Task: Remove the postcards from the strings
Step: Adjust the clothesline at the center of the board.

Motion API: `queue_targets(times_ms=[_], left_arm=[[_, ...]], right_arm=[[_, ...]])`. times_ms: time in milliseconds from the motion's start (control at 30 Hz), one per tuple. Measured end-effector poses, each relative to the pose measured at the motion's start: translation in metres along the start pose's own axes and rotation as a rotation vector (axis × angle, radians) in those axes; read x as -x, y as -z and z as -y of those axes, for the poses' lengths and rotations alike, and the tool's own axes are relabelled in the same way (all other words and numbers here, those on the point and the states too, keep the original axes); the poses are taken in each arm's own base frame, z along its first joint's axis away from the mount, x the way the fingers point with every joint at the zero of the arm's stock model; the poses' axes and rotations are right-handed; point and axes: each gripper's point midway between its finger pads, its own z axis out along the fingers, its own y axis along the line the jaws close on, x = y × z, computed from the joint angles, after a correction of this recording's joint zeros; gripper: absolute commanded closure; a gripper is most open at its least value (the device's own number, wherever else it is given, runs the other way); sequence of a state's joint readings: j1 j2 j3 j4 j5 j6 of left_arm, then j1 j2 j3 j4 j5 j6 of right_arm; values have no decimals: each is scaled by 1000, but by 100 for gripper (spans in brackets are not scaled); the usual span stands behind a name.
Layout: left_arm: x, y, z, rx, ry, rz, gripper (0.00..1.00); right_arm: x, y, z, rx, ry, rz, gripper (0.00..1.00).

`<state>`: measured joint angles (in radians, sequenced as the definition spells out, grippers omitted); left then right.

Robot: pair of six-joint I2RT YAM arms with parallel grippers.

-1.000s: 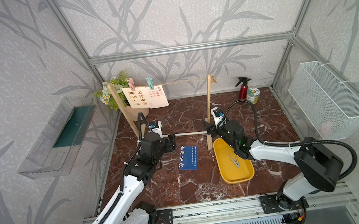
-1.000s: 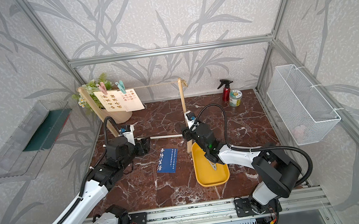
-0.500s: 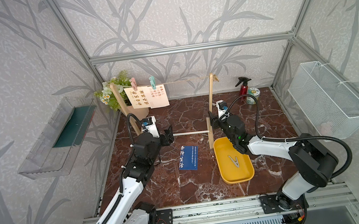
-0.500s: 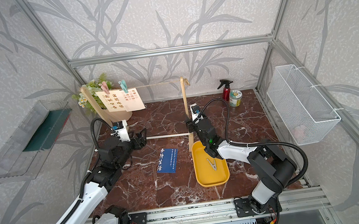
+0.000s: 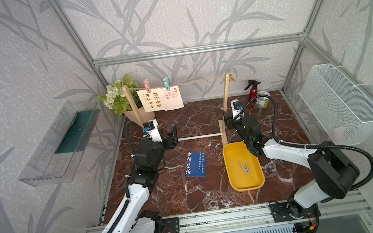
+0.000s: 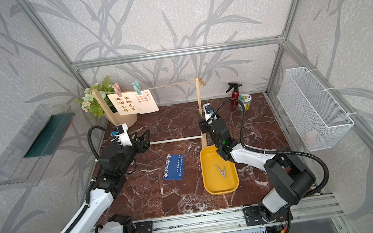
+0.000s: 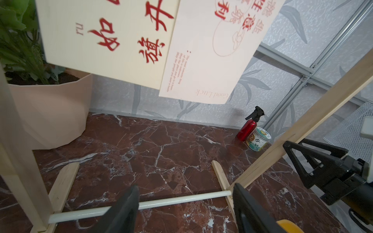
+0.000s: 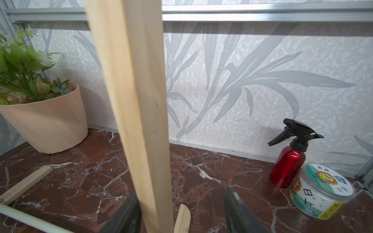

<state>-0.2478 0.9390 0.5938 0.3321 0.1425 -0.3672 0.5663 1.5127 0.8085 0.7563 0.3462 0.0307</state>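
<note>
Left claw (image 5: 172, 137) is held high in front of the left end of the rack's white rod (image 5: 198, 137), its fingers spread wide with nothing between them but the rod seen beyond. Right claw (image 5: 228, 124) sits partway up the right wooden post (image 5: 226, 97). Its fingers are parted on either side of the post; one looks to be against the wood and the other stands clear.

Two cards are on the string (image 5: 197, 82), bunched near the left post (image 5: 134, 109). A pink peg (image 5: 147, 86) pins the cream card (image 5: 150, 99) and a teal peg (image 5: 166, 84) pins the pale pink card (image 5: 173, 98). Both dangle askew, lower edges swung toward the right post, and the pink card overlaps the cream one's edge. The pink card's long side runs down from its peg.

The blue card (image 5: 196, 164) lies flat and face up on the marble table (image 5: 181, 122), in front of the rod and between the left arm and the yellow tray (image 5: 227, 165). Its long side runs front to back, tipped slightly, with the white lettering running along it. A grey peg (image 5: 243, 167) rests in the tray.
</note>
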Motion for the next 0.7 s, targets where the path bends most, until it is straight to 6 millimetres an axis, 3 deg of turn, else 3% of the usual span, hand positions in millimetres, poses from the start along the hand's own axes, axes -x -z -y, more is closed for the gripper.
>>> queue_targets(times_ms=[133,300,700], left_arm=[[3,-9,1,-39,1,18,26],[11,-14,2,-85,-6,45,26],[36,-32,7,-146,-64,92,27]], right_arm=[[9,3,-3,40,-6,14,36],[28,17,-22,178,-20,32,35],[122,90,-37,396,-104,204,34]])
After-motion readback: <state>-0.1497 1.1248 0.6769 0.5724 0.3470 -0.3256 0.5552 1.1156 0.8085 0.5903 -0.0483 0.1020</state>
